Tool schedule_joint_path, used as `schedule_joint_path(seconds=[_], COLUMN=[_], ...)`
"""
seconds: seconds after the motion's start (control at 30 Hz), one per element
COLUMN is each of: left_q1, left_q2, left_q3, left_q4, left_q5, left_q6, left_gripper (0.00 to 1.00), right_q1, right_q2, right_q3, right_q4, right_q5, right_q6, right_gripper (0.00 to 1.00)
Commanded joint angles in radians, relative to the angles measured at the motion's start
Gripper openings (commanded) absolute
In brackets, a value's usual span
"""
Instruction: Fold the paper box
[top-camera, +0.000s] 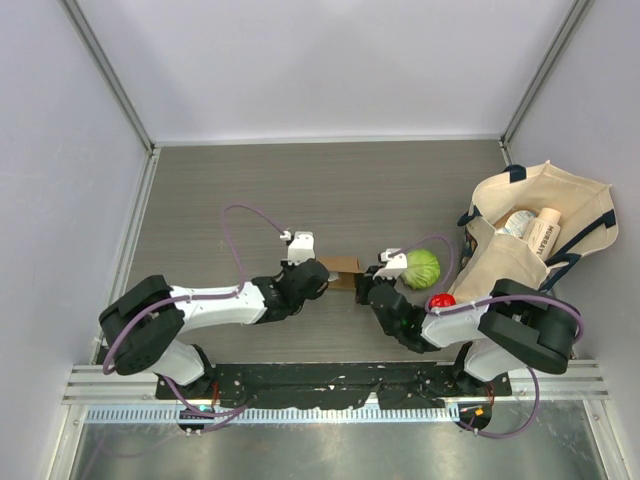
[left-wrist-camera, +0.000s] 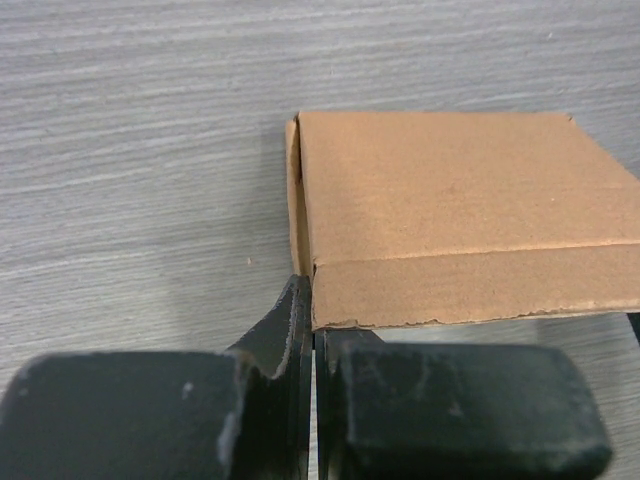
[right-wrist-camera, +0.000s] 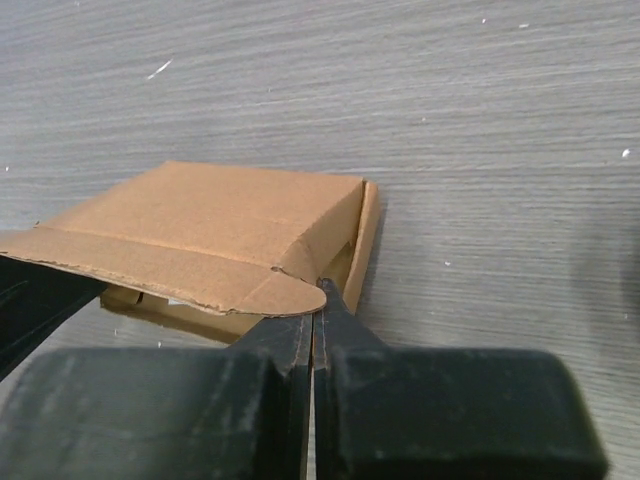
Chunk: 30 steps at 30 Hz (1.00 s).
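Observation:
The paper box (top-camera: 343, 270) is a small brown cardboard box lying flat on the grey table between my two grippers. In the left wrist view the box (left-wrist-camera: 450, 210) has its lid down, with a front strip folded over. My left gripper (left-wrist-camera: 308, 300) is shut, its tip against the box's near left corner. In the right wrist view the lid of the box (right-wrist-camera: 220, 215) stands slightly raised, with a rounded tab at its corner. My right gripper (right-wrist-camera: 322, 295) is shut, its tip poking just under that tab beside the side wall. Both grippers, left (top-camera: 322, 278) and right (top-camera: 365, 285), flank the box.
A green cabbage (top-camera: 422, 268) sits right of the box, close to the right wrist. A small red object (top-camera: 441, 300) lies beside it. A cream tote bag (top-camera: 540, 235) holding bottles stands at the right. Walls enclose the table on three sides.

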<state>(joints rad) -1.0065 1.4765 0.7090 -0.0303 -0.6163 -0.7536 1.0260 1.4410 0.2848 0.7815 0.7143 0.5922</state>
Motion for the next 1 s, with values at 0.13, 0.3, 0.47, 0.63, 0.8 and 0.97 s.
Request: schedule_joint_path(seconds=[0.13,0.3,0.47,0.63,0.8,0.97], left_q1=[-0.014,-0.018,-0.021,-0.023,-0.023,-0.024], left_q2=[-0.019,-0.002,0.005,0.016,0.025,0.01], left_q3=[-0.046,-0.04,-0.028,-0.003,0.014,0.014], left_q4=[-0.008,-0.008,-0.017,-0.042,-0.069,-0.079], left_q5=[-0.037,-0.039,-0.042,-0.043,-0.034,-0.036], left_q6=[0.005,0.002,0.002,0.011,0.016,0.011], left_gripper=[0.0,0.0,0.0,0.0,0.0,0.0], right_q1=[0.016,0.019,0.017,-0.064,-0.282,-0.276], right_q2=[-0.143,-0.322,-0.528,-0.551,-0.285,-0.139], right_q3=[0.008,0.079,0.047,0.27,0.457,0.496], right_q4=[-0.215,-0.716,-0.912,-1.067,-1.024,-0.901], right_q5=[-0.053,-0.101,-0.222,-0.211,-0.501,-0.564], right_q6=[0.004,0.105,0.204,0.172,0.058,-0.009], right_gripper=[0.2,0.41,0.51,0.65,0.69,0.71])
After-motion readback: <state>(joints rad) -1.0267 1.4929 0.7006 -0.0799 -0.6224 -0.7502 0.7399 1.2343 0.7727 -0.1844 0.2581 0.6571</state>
